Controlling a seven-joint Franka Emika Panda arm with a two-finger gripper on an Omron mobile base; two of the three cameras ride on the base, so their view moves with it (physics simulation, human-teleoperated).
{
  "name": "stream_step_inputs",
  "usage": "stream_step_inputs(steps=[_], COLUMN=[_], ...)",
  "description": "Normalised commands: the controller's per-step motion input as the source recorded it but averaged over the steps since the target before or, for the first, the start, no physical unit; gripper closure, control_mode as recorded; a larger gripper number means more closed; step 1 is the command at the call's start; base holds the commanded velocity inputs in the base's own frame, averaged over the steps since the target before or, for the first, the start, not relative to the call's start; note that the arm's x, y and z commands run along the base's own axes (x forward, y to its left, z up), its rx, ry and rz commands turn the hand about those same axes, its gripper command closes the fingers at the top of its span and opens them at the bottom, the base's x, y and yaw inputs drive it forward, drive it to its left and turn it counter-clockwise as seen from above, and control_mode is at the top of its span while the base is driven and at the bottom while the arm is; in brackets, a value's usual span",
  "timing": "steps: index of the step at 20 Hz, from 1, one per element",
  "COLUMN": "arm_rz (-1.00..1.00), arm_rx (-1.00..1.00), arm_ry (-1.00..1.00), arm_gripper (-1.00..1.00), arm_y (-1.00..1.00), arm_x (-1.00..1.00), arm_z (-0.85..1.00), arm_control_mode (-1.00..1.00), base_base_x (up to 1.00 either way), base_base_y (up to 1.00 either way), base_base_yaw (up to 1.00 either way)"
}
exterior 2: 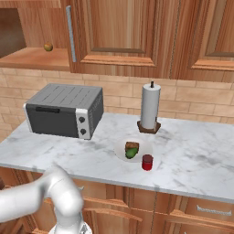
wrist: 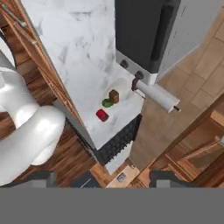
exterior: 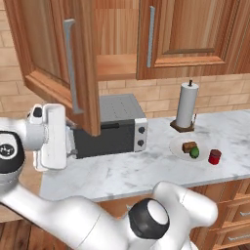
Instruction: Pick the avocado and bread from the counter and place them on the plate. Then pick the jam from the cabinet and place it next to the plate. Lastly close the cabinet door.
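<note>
The white plate (exterior: 178,145) (exterior 2: 119,151) lies on the marble counter (exterior: 122,171) (exterior 2: 192,151) and carries the brown bread (exterior: 189,146) (exterior 2: 132,146) (wrist: 114,96) and the dark green avocado (exterior: 195,153) (exterior 2: 131,154) (wrist: 107,103). The red jam (exterior: 214,156) (exterior 2: 147,162) (wrist: 102,115) stands on the counter right beside the plate. The cabinet (exterior: 117,66) (exterior 2: 27,57) has its left door (exterior: 83,63) swung out wide. My gripper (exterior: 73,142) (wrist: 105,179) hovers by that door's lower outer side, open and holding nothing.
A grey toaster oven (exterior: 117,129) (exterior 2: 64,109) stands under the open cabinet. A paper towel roll (exterior: 187,105) (exterior 2: 150,107) (wrist: 157,94) stands behind the plate. A yellowish-brown fruit (exterior 2: 48,46) lies on the cabinet shelf. Wooden drawers (exterior: 234,215) run below the counter.
</note>
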Motion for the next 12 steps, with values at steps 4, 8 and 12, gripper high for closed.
stream_step_inputs(steps=[4,8,12], arm_rz=[0.06,0.07,0.1], arm_rx=[0.39,0.39,0.38], arm_ry=[0.0,-0.02,-0.04], arm_gripper=[-1.0,-1.0,-1.0], arm_y=[-0.72,-0.78,-0.82], arm_x=[-0.01,0.0,0.0], arm_z=[1.0,1.0,1.0], arm_control_mode=[-1.0,-1.0,-1.0], base_base_x=[0.0,0.0,0.0], base_base_y=[0.0,0.0,0.0], base_base_yaw=[0.0,0.0,0.0])
